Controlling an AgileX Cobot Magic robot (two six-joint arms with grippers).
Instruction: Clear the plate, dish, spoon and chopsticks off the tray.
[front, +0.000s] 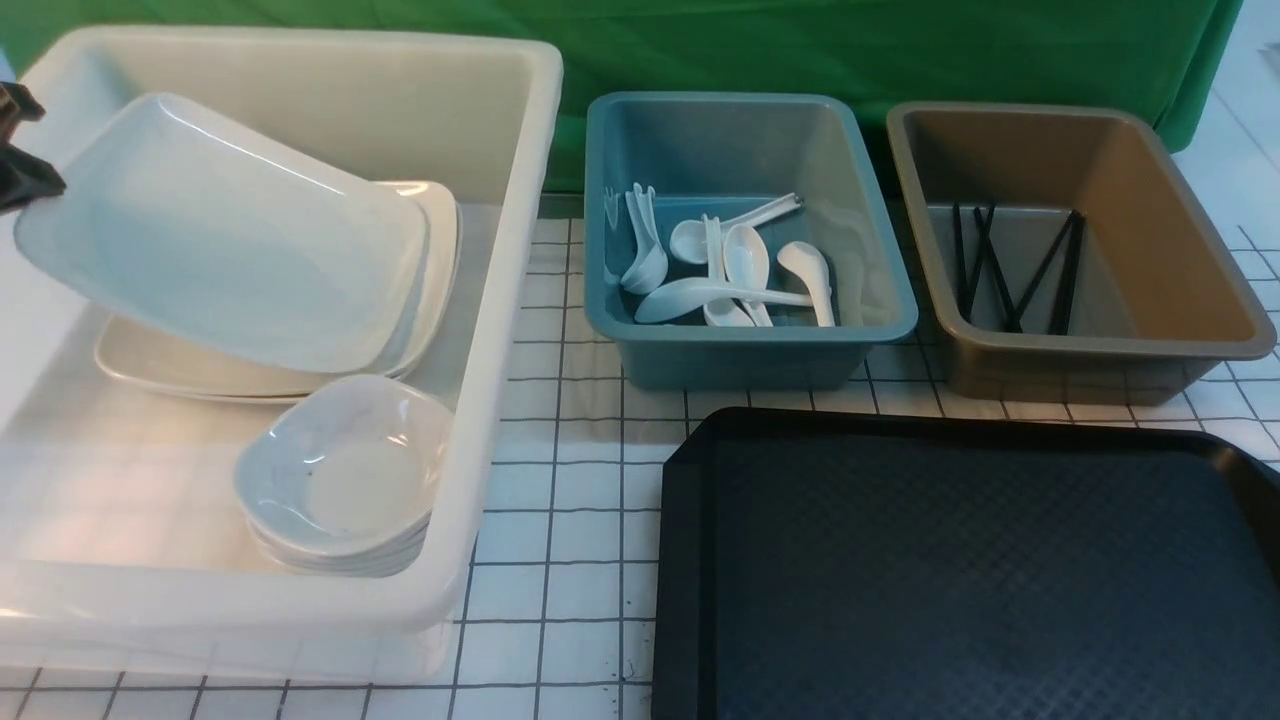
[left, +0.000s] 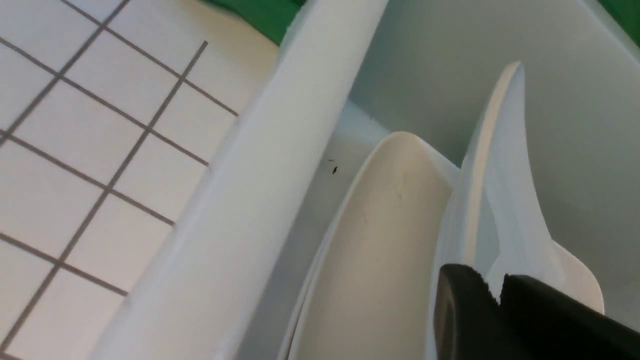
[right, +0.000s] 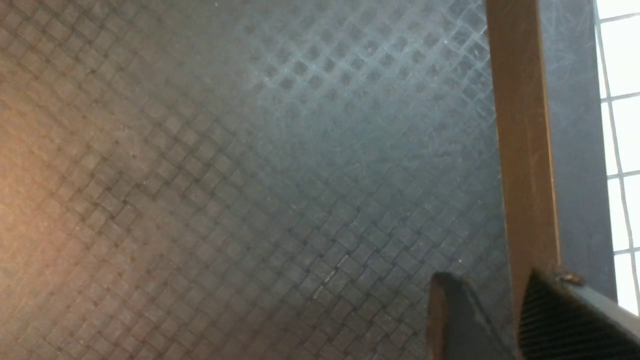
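Plate (front: 230, 230) rim sits between the fingers of the left gripper (left: 487, 280), which is clenched on the plate's left edge. The plate is tilted, with the gripped side raised and the opposite side resting on a stack of plates (front: 160, 375) inside the white bin (front: 505, 300). This stack lies toward the bin's far left corner. A pile of small dishes (front: 340, 480) occupies the bin's near right corner.

The white bin stands along the left edge of the tabletop (front: 560, 480). A blue bin (front: 880, 270) at the far edge, near the middle, contains spoons (front: 745, 265). A brown bin (front: 1180, 250) toward the far right corner contains chopsticks (front: 1068, 270) lying on its floor. The tray (front: 950, 560) lies at the near right corner.

The right gripper (right: 490, 274) appears only in its own wrist view. It hangs well above the tray's textured surface, close to one tray edge, released with its fingers apart.
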